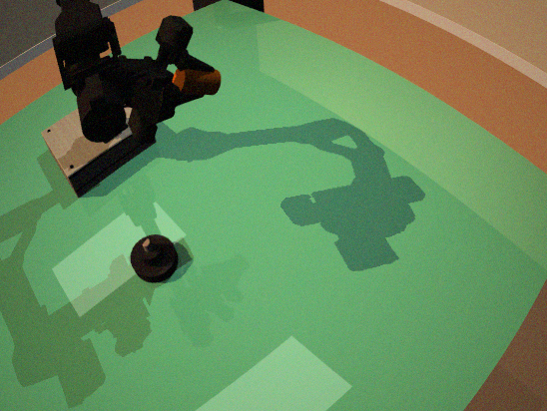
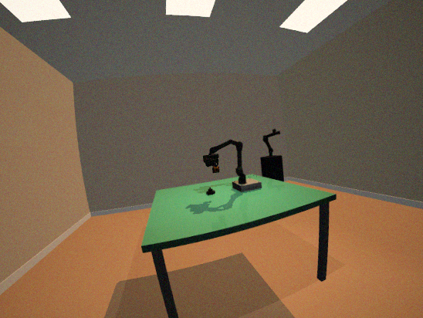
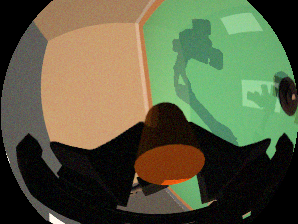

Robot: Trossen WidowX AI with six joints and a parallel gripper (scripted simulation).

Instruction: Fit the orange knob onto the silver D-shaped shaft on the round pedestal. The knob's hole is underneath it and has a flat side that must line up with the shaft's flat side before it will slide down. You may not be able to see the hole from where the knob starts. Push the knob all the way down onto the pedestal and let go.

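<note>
My gripper (image 1: pixel 187 80) (image 2: pixel 215 167) (image 3: pixel 165 125) is shut on the orange knob (image 1: pixel 198 82) (image 2: pixel 215 168) (image 3: pixel 169 156) and holds it high above the green table (image 1: pixel 309 299) (image 2: pixel 181 224), tilted sideways. The knob's flat orange end faces the wrist camera; I cannot make out its hole. The dark round pedestal (image 1: pixel 154 258) (image 2: pixel 210 191) (image 3: pixel 290 95) stands on the table well away from the knob, with the short silver shaft (image 1: pixel 147 244) upright in its middle.
The arm's grey base block (image 1: pixel 65 145) (image 2: pixel 247 185) sits at the table's back edge. A second dark arm on a black stand (image 2: pixel 272 166) is behind the table. Table edges drop to an orange floor (image 1: pixel 449 65).
</note>
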